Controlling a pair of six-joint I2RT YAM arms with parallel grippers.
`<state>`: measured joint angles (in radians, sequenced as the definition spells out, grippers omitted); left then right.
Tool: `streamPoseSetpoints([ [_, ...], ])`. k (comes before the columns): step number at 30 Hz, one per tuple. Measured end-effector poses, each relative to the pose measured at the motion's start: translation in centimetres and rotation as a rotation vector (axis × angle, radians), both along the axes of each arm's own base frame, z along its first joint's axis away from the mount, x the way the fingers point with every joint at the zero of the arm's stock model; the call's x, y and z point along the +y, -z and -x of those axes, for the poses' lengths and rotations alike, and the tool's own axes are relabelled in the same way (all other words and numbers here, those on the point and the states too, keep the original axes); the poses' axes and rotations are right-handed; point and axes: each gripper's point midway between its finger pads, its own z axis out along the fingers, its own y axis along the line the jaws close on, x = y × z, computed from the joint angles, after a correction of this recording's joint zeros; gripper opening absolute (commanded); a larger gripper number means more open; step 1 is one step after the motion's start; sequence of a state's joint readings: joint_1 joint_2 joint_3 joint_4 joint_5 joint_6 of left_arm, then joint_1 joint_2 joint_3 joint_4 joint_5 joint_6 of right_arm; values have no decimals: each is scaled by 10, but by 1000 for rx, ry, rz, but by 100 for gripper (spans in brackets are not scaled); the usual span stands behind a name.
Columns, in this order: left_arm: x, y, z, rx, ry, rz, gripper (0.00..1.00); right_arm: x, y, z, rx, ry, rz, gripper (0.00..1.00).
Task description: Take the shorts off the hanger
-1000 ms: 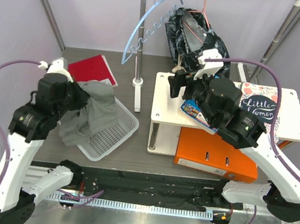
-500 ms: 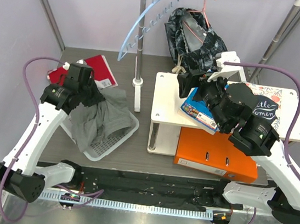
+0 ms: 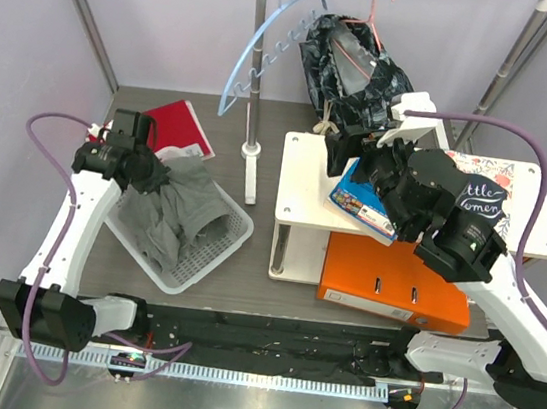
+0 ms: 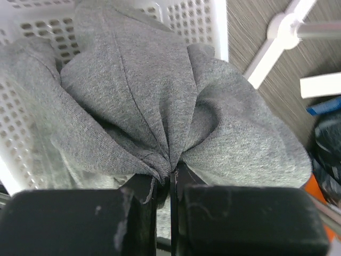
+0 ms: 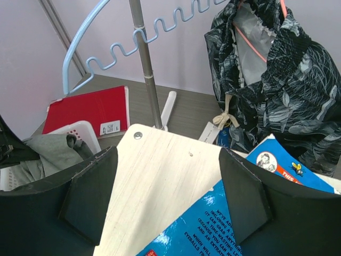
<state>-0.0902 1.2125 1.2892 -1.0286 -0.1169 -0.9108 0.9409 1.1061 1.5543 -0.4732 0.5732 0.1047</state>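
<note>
Shorts (image 3: 359,75) hang bunched on the pink hanger (image 5: 249,42) at the table's far edge. Right gripper (image 5: 168,200) hovers beside them over the white shelf (image 3: 301,183), jaws wide apart, empty. Toward the left edge, left gripper (image 4: 171,178) is pinched tight on grey cloth (image 4: 160,106) over the basket (image 3: 209,249).

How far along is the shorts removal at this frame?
Done: only the long grey garment sits in the white perforated basket, pinched by the shut left gripper. In hand: the open right gripper faces the black marbled-print shorts. Left: pulling them off the thin pink-red wire hanger, where they hang.
</note>
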Motion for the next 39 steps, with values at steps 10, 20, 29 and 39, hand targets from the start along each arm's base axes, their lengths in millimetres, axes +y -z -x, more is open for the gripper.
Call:
streamPoseSetpoints([
  [10,20,44,22,135,-76,-87,0,4,-1,-9,0,30,31,82],
  [20,22,32,25,179,-79,-93,86,-1,-16,-8,2,54,-26,83],
  [29,22,-39,27,-25,-87,-66,83,18,-15,-16,32,32,-40,84],
  [39,-9,-80,34,-168,54,38,75,33,-6,-40,85,56,-28,84],
])
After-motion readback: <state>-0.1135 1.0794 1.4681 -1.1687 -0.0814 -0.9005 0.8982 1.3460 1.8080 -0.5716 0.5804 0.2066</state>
